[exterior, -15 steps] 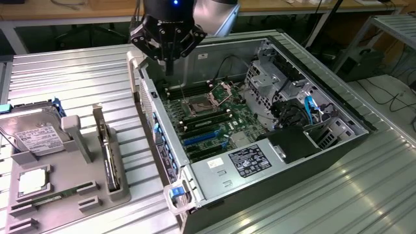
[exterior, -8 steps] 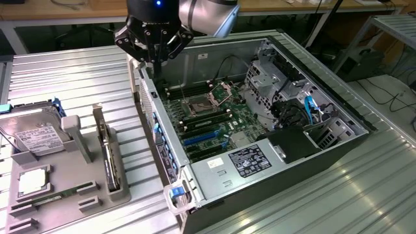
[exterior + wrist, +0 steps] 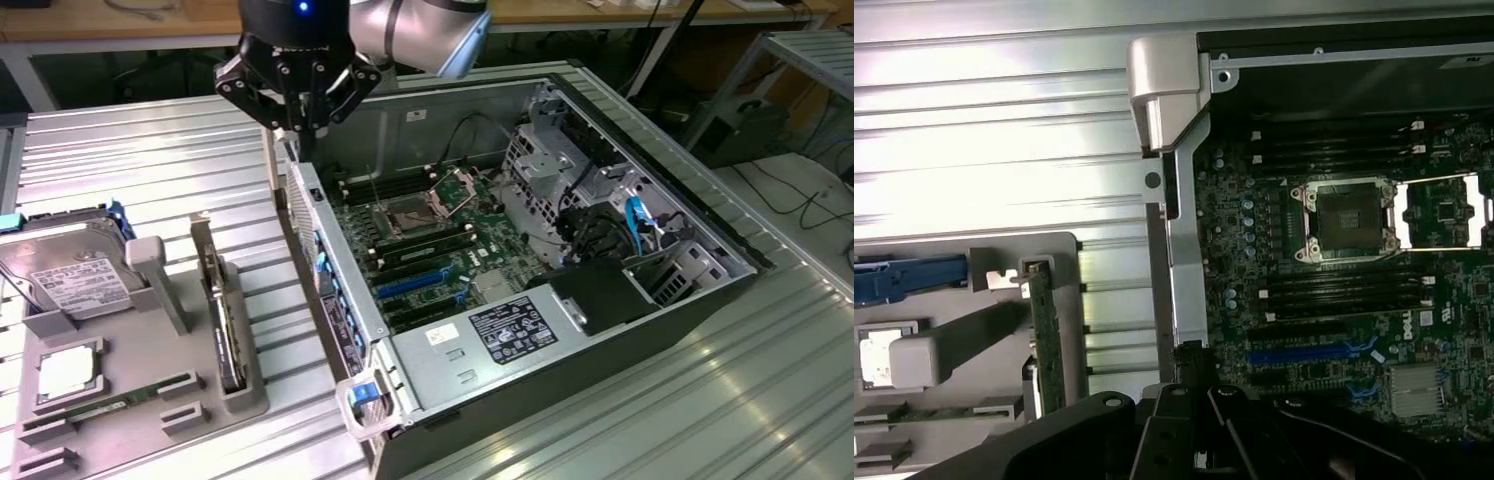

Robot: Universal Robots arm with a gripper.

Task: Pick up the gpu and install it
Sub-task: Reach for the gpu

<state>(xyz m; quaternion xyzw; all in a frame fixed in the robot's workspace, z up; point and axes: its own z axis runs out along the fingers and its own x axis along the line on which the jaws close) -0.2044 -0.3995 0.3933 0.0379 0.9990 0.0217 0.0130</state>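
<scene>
Gpu [image 3: 224,320]: thin flat rectangular card, black face, brownish-grey edge. Stands on its long edge in a slot of the grey moulded parts holder [image 3: 150,365], presumably for an easy pinch from above. Just beside, black metal computer case [image 3: 400,125], laid on its side with lid off, baring green motherboard [image 3: 441,255] to a straight descent. Black claw [image 3: 304,125]: pressed together, pinching nothing. Hangs over the case wall nearest the holder, apart from the gpu.
</scene>
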